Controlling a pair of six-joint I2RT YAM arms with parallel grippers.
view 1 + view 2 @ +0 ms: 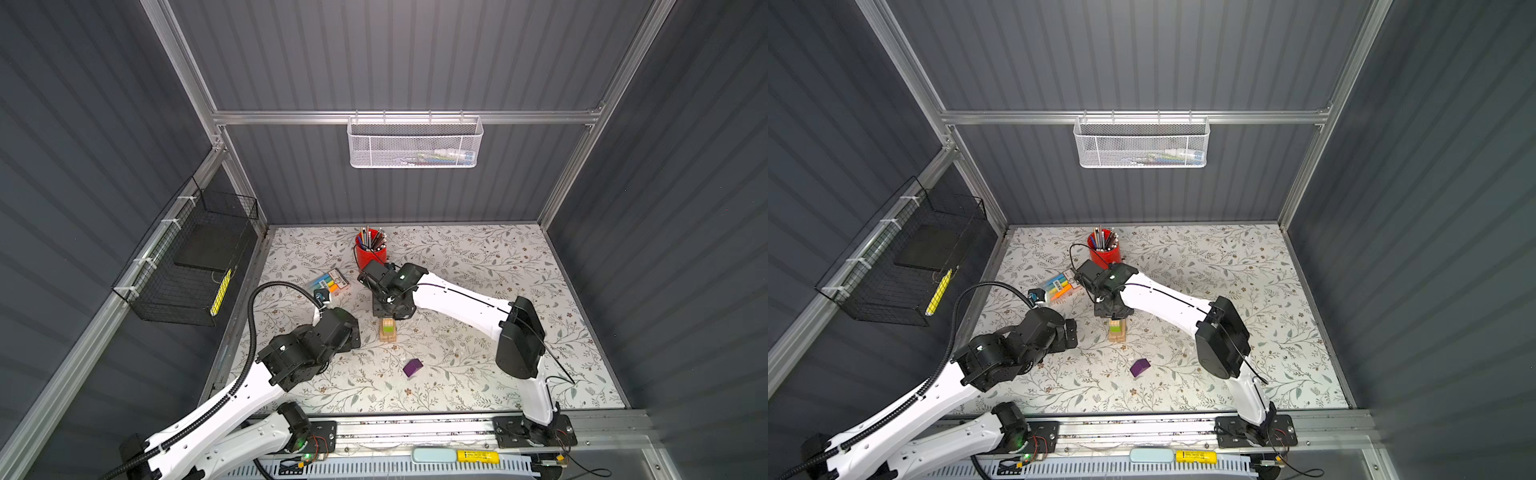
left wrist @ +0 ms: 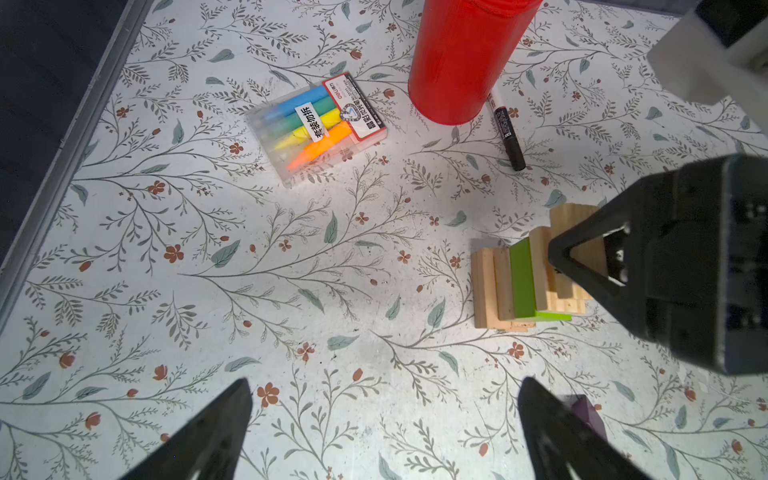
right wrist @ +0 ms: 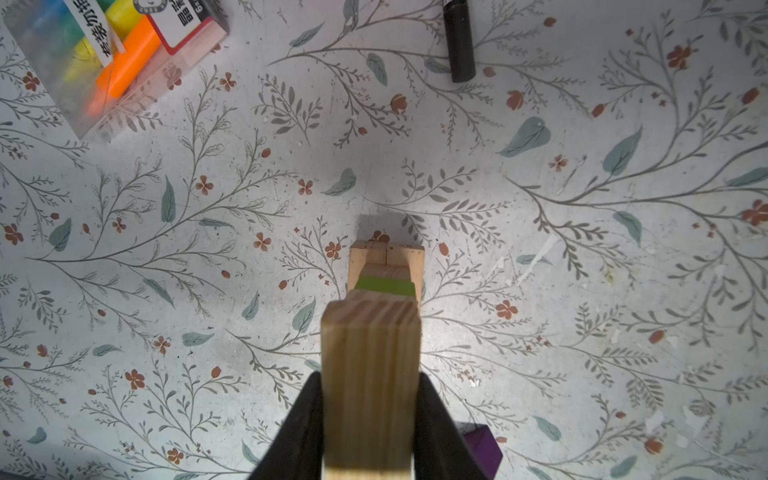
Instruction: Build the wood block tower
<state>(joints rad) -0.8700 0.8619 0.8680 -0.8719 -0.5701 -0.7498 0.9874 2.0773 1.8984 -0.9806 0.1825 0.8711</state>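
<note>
The right pincer (image 3: 369, 376) clamps a pale wood block (image 3: 370, 332) over the wood block tower (image 1: 387, 330), which already bears the lime-green block (image 1: 389, 329). The left pincer (image 2: 384, 382) gapes empty at the tower's nine o'clock. The purple block (image 1: 412, 368), at five o'clock, lies unstacked.

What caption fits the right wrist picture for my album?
Right gripper holds a wood block over the wood block tower.

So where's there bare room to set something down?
Bare: the back right of the table, from the red cup to the right wall, and the front strip between the purple block and the rail. Crowded: the middle, around the tower and highlighter pack.
</note>
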